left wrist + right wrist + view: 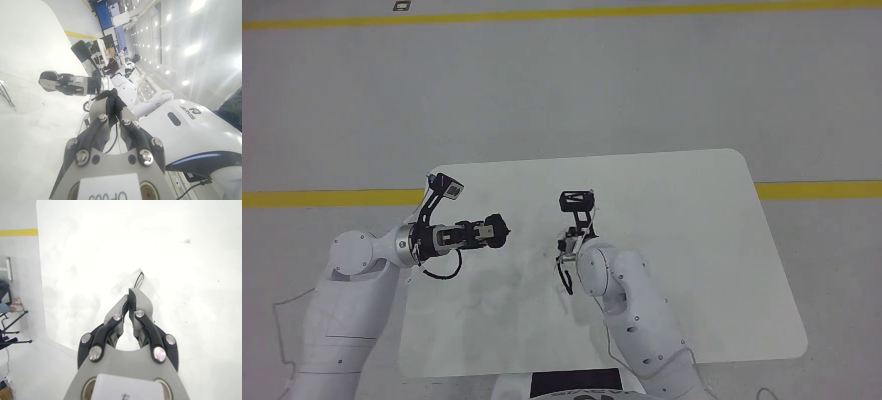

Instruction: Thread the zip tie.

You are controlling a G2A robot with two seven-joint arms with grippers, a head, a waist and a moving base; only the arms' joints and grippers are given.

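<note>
The task looks barely begun, to judge by how things lie. The zip tie [139, 279] shows as thin black strands inside a clear bag [123, 282], flat on the worktop [692, 200] a little to 9 o'clock of its centre; I cannot tell whether its tail has entered its head, though nothing suggests it. The right tool [129, 293] points down at the worktop with its jaws closed; its tips stand over the bag, just beside the strands, and whether they pinch the bag, the tie or nothing is hidden. The left tool [112, 103] hangs above the worktop at about 9 o'clock from the right one, well apart from the bag; its jaws are closed on a black wad [113, 93] that looks like crumpled fabric rather than a tie. What is left, as I judge it, is nearly everything: getting the tie out of the bag, taking head and tail in separate grips, and feeding one through the other.

The worktop is white with rounded corners and faintly smudged near the bag; a small dark speck [186, 241] lies toward 2 o'clock from the right tool. The floor is pale grey with yellow stripes [322, 198]. The left wrist view looks into a bright hall with rows of ceiling lights, blue boards, desks and other white robots.
</note>
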